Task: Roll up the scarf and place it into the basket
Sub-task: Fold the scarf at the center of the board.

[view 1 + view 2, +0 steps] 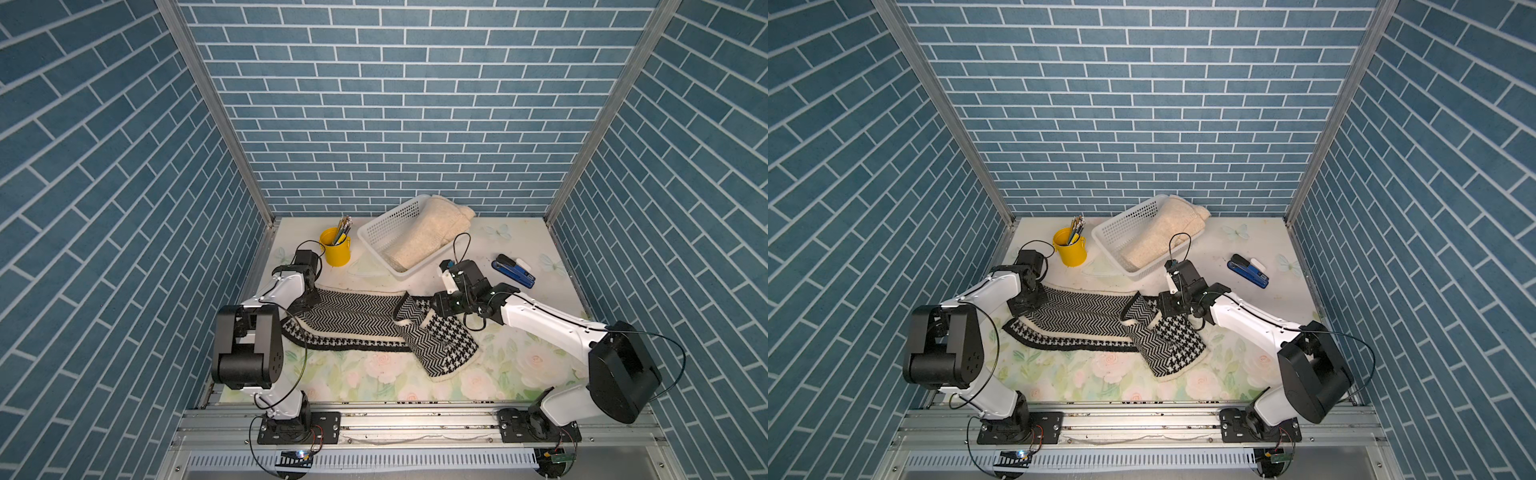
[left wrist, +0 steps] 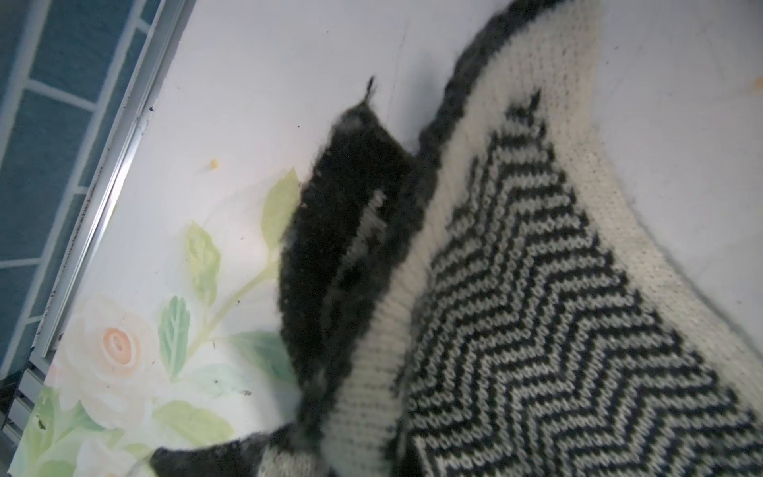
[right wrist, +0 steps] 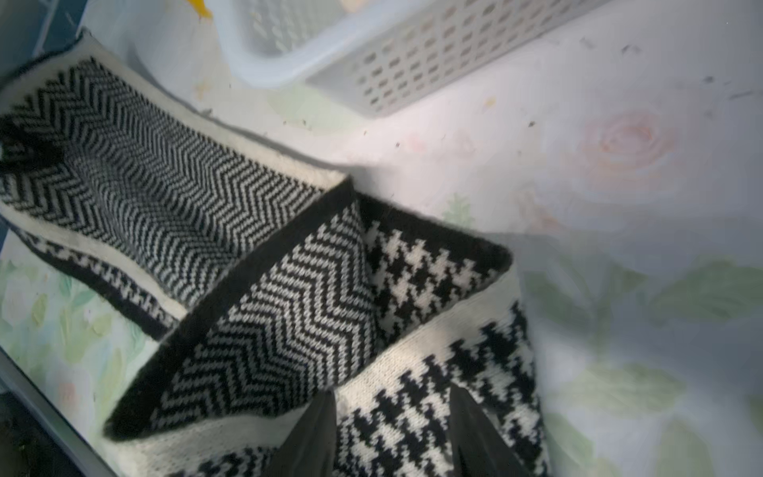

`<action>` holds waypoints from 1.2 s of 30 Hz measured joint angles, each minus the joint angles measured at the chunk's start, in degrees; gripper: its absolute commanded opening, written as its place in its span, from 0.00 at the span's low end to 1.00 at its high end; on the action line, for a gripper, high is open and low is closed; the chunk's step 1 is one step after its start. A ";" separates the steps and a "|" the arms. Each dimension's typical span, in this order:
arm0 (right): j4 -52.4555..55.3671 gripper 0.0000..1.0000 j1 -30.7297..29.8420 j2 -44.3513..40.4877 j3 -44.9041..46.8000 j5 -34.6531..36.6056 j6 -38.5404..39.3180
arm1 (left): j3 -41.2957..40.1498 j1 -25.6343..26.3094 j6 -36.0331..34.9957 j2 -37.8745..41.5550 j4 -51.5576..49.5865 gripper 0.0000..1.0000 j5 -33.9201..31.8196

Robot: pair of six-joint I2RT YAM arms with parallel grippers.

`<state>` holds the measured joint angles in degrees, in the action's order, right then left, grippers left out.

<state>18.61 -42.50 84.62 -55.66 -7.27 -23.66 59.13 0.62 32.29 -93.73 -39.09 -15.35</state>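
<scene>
Black-and-white scarf (image 1: 353,320) lies unrolled across the middle of the bench (image 1: 415,390), short of the basket (image 1: 380,232) at the far edge. Right fingers (image 3: 307,437) spread over its folded end; left fingers, hidden under the arm (image 1: 278,291), pressed together, grip unclear.

The scarf (image 1: 353,316) is fuzzy, matt knitted cloth. The basket (image 1: 376,232) is smooth perforated plastic holding coarse cream cloth (image 1: 424,237). The surface (image 1: 374,382) is a smooth printed sheet.
</scene>
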 measured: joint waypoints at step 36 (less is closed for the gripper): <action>6.54 0.04 -16.96 5.79 5.97 2.27 2.49 | 0.00 0.00 -0.22 0.00 0.07 0.00 0.22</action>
<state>25.15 -59.46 90.41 -49.69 -4.99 -21.17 59.13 0.62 32.08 -93.73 -39.03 -15.14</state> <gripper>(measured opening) 0.258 0.080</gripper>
